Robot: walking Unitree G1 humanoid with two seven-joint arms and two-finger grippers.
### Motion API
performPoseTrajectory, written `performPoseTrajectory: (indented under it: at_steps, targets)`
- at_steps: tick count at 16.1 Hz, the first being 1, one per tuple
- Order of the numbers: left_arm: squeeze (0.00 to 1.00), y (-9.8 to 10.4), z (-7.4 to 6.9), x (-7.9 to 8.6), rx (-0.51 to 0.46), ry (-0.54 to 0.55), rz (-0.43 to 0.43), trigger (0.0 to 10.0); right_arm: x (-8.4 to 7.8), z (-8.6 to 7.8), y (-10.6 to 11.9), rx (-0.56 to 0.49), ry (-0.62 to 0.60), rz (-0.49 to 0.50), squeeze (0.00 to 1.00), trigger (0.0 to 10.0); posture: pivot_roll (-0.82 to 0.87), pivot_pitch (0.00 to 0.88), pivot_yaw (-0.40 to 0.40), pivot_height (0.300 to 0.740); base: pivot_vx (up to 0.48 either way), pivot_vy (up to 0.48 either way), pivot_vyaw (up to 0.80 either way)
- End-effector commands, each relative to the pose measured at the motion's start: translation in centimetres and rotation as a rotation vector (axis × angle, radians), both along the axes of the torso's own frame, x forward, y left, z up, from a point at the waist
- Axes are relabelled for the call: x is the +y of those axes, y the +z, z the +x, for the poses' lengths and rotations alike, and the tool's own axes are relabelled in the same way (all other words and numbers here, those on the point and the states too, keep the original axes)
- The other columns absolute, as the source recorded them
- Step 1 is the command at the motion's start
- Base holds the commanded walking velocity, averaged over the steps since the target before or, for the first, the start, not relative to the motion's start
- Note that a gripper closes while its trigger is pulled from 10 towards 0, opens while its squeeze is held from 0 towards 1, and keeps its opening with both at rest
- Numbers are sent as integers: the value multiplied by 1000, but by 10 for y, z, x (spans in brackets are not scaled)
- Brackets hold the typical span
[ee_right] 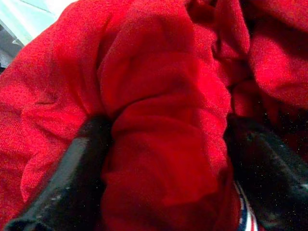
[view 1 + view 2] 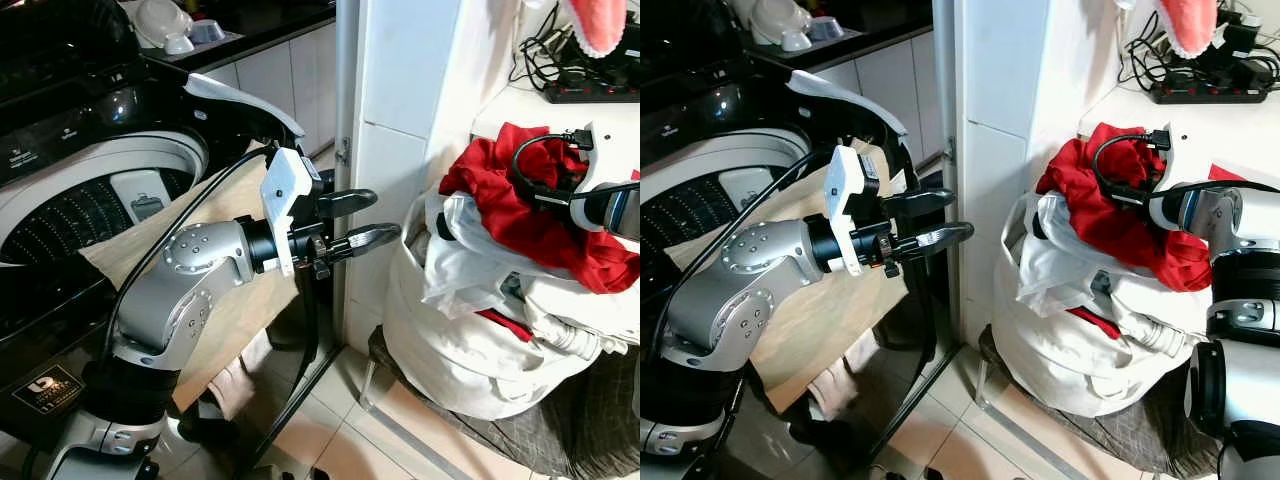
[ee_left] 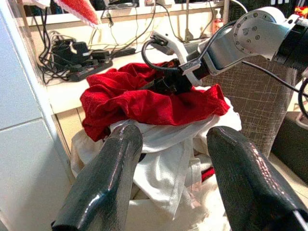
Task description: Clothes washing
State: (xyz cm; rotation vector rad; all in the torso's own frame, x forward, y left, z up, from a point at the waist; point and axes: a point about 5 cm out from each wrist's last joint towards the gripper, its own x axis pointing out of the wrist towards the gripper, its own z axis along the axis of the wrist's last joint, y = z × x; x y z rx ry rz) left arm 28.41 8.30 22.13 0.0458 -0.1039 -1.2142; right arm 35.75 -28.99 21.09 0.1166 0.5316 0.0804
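Right wrist view: crumpled red cloth garment [image 1: 163, 120] bunched between the two black fingers [image 1: 72, 183] of the right hand [image 2: 540, 185], a thick fold pinched in, so that hand is closed on red fabric. The garment sits on top of the overstuffed white fabric laundry bag [image 2: 470, 340], draped over white clothes [image 2: 470, 260] spilling from the bag's mouth.

Left hand [image 2: 362, 220] hangs in mid-air well apart from the bag, on the washer side, fingers spread wide and holding nothing, pointing toward the bag.

Open top-loading washing machine [image 2: 90, 200] stands well apart from the bag, past the white tiled wall corner [image 2: 400, 150]; a tan cloth [image 2: 215, 290] is draped over its front rim.

Risks, as judgement:
- Grip is on one fold only; lifting may let the rest trail and slip out, or drop on the tile floor [image 2: 330, 440] between bag and washer.
- Red garment looks tangled with the white clothes under it; pulling could drag those out or tip the bag off its low grey woven stool [image 2: 560, 440].
- Black cables and power strip [image 2: 590, 90] on the white desk [image 2: 500, 110] just behind the bag could snag on a high lift.
- Swinging toward the washer risks hitting the wall corner or the left arm.
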Motion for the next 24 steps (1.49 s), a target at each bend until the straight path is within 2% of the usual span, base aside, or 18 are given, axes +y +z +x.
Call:
performPoseTrajectory:
  at_steps: [1, 5, 12, 15, 17, 19, 20, 21, 22, 24]
  targets:
    - [0, 1, -1, -1, -8, 1, 22, 10000, -3, -6, -18, 83, -14, 24, 0, 0, -114, 0, 81, 740, 0, 0, 0]
    - [0, 1, -1, -2, -6, -5, 21, 10000, -7, -6, -18, 77, -27, 24, 0, 0, -114, 0, 83, 740, 0, 0, 0]
    - [0, 2, 3, -3, -9, 18, 23, 10000, -10, -3, 2, -11, -31, 86, 0, 0, -114, 0, 84, 740, 0, 0, 0]
    - [0, 2, 10, -1, -12, 81, 21, 10000, -7, -1, 12, -61, -18, 134, 0, 0, -113, 0, 83, 740, 0, 0, 0]
    - [0, 5, 22, 4, -36, 191, 18, 10000, -4, 1, 36, -150, -3, 187, 0, 0, -110, 0, 83, 740, 0, 0, 0]
    - [0, 12, 30, 8, -53, 276, -30, 10000, 3, 3, 66, -262, 39, 256, 0, 0, -109, 0, 81, 740, 0, 0, 0]
    - [0, 14, 33, 10, -55, 299, -44, 10000, 6, 4, 75, -289, 52, 282, 0, 0, -109, 0, 80, 740, 0, 0, 0]
    - [0, 17, 37, 11, -58, 342, -70, 10000, 12, 4, 93, -335, 79, 327, 0, 0, -110, 0, 78, 740, 0, 0, 0]
    - [0, 18, 38, 12, -59, 354, -76, 10000, 14, 4, 99, -350, 88, 340, 0, 0, -110, 0, 78, 740, 0, 0, 0]
    - [0, 22, 42, 12, -59, 399, -113, 10000, 22, 4, 125, -410, 128, 369, 0, 0, -111, 0, 72, 740, 0, 0, 0]
